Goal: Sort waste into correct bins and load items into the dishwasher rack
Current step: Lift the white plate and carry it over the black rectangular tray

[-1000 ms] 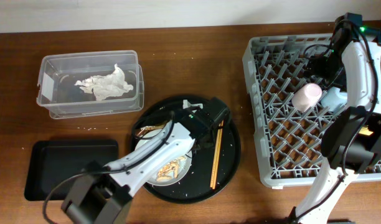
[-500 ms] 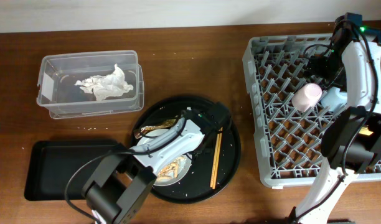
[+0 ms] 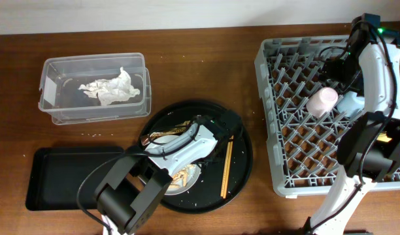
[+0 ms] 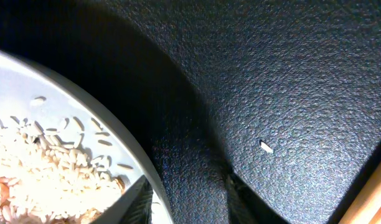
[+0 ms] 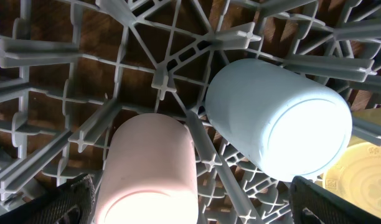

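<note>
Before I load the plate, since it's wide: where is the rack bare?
Bare: left columns and near rows of the dishwasher rack, bordered by its walls and the pink cup. Crowded: far right, around the light blue cup and yellow-green bowl.

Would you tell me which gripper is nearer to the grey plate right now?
Left. The left gripper sits at the rim of the grey plate; the right gripper hovers over the pink cup in the dishwasher rack.
</note>
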Controlling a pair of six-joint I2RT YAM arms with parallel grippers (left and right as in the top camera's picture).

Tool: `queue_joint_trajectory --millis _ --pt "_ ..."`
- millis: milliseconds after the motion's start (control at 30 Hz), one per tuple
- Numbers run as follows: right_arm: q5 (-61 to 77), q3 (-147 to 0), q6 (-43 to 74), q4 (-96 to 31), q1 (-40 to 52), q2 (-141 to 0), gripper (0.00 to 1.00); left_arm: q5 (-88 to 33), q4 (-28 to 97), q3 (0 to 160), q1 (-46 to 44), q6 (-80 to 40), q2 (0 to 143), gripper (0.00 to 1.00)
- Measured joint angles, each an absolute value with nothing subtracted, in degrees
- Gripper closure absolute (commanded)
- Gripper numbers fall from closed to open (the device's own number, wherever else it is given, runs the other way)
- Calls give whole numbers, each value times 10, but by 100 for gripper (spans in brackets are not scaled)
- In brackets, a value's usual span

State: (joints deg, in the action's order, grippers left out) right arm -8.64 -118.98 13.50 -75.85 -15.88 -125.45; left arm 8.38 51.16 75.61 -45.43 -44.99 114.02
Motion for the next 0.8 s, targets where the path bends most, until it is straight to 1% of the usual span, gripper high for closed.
queue_joint_trajectory --millis 67,133,167,300,467,533,800 --pt "-86 -1190 135 -759 -159 -1254 2 84 512 756 -455 -448 1140 71" --pt "-86 -1190 135 -759 -159 -1254 2 84 512 756 -455 -448 1141 75" --pt "-86 -1190 135 -759 -159 -1254 2 85 512 756 -456 -448 1142 76" --pt "-86 -1190 135 -759 -159 -1254 2 91 512 756 -458 -447 1144 87" --pt "-87 -1190 135 -759 -159 -1254 2 102 516 756 -460 -447 1145 88" --pt "-87 -1190 135 -759 -159 -1254 2 102 518 756 -460 -448 1145 99" --pt "-87 -1190 135 -759 -159 -1254 2 105 604 790 -465 -450 1155 98"
